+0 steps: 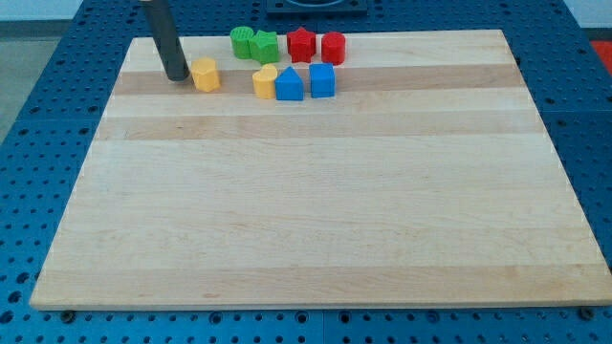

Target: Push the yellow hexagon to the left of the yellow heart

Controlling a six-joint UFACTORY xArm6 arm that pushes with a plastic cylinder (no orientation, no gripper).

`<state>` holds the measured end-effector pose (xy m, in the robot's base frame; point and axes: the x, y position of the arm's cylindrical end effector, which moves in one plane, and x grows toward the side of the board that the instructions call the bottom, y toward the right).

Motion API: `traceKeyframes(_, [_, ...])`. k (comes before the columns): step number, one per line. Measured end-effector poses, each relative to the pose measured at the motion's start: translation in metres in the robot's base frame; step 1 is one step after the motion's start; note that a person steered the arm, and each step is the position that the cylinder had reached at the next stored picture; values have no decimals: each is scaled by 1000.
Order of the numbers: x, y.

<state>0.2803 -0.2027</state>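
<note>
The yellow hexagon (206, 74) lies near the view's top left of the wooden board (316, 210). The yellow heart (265, 82) lies to its right, with a gap between them. My tip (177, 76) is at the end of the dark rod, just left of the yellow hexagon, close to or touching its left side.
A blue block with a pointed top (289, 84) touches the heart's right side, and a blue cube (322, 80) sits beside it. Above them lie a green round block (242, 41), a green star-like block (265, 46), a red star (301, 44) and a red round block (333, 47).
</note>
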Motion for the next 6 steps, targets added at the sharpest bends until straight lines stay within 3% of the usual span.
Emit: traceKeyframes(6, [7,33])
